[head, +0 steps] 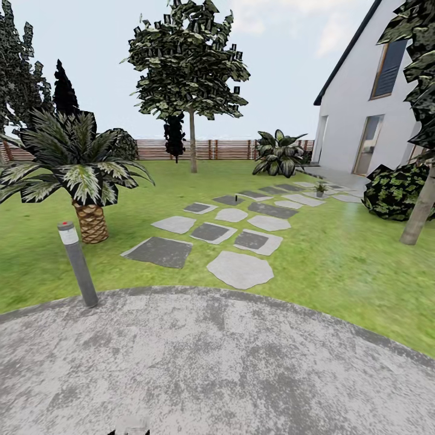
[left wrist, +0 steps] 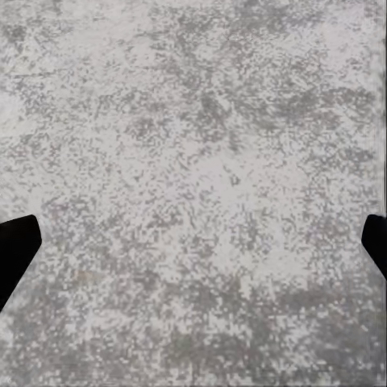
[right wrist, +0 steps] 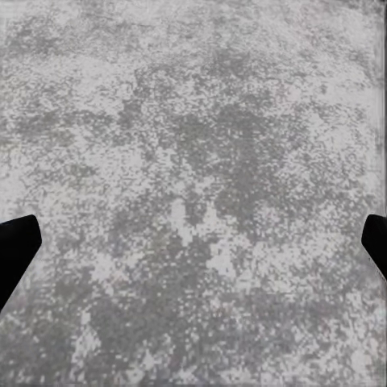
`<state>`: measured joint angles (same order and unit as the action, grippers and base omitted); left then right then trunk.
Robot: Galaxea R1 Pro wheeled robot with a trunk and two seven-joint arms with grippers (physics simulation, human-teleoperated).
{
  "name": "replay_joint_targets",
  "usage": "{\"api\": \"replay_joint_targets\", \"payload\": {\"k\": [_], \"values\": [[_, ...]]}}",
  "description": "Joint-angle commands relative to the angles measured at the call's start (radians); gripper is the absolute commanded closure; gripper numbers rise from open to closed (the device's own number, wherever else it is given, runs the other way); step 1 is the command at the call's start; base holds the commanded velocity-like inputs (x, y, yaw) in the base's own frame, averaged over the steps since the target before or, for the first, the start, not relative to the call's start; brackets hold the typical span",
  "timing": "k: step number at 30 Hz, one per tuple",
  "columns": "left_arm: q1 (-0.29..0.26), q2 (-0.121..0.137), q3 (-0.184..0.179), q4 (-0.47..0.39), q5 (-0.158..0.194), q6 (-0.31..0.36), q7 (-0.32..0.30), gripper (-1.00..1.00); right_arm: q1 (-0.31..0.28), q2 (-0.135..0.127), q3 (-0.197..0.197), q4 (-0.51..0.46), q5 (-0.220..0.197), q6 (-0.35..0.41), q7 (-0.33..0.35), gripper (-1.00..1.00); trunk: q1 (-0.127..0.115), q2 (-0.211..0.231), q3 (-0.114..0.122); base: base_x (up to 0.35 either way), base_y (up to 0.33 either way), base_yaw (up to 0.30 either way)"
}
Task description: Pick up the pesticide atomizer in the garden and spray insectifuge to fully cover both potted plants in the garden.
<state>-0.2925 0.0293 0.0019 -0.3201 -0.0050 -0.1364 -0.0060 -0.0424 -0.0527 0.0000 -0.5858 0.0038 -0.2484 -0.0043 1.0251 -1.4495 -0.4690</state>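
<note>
Outdoor scene, daylight, pale blue sky with thin cloud. Foreground: round grey mottled paved patio point(head: 217, 362), curved edge meeting the lawn point(head: 338, 254). Grey bollard lamp post point(head: 78, 264) stands at the patio's left edge. Irregular grey stepping stones point(head: 240, 269), some darker, run across the grass toward a white house point(head: 362, 96) at right, with a tall door and an upper window. Palm with woven trunk point(head: 90, 222) at left, slim tree point(head: 192, 142) centre, dark bush point(head: 396, 190) at right. Brown slatted fence point(head: 223, 149) closes the back.

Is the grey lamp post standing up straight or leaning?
Leaning a little: the lamp post tilts, top toward the palm, on the paved edge of the patio.
</note>
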Motion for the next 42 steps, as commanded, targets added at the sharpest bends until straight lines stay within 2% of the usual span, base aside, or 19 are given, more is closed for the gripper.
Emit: {"api": "replay_joint_targets", "payload": {"k": [1,3,8,42], "values": [[-0.001,0.001,0.000,0.006,-0.001,-0.028,-0.002,-1.00,-0.001,0.000,0.000,0.000,0.001,-0.005,0.000,-1.00,0.000,-0.001,-0.001,0.000,0.000,0.000],[0.000,0.004,0.000,0.016,-0.001,-0.057,-0.003,-1.00,-0.001,0.000,0.000,0.000,0.001,-0.006,0.000,-1.00,0.000,-0.001,-0.001,0.000,0.000,0.000],[0.002,0.007,0.002,0.034,0.000,-0.073,-0.003,-1.00,-0.001,0.000,0.003,0.006,0.005,-0.006,0.001,-1.00,0.000,-0.001,-0.002,0.000,0.000,0.000],[0.001,0.007,0.001,0.042,-0.001,-0.080,-0.003,-1.00,-0.001,0.001,0.000,0.032,0.004,-0.008,0.000,-1.00,0.130,-0.239,-0.160,0.000,0.000,0.000]]}}
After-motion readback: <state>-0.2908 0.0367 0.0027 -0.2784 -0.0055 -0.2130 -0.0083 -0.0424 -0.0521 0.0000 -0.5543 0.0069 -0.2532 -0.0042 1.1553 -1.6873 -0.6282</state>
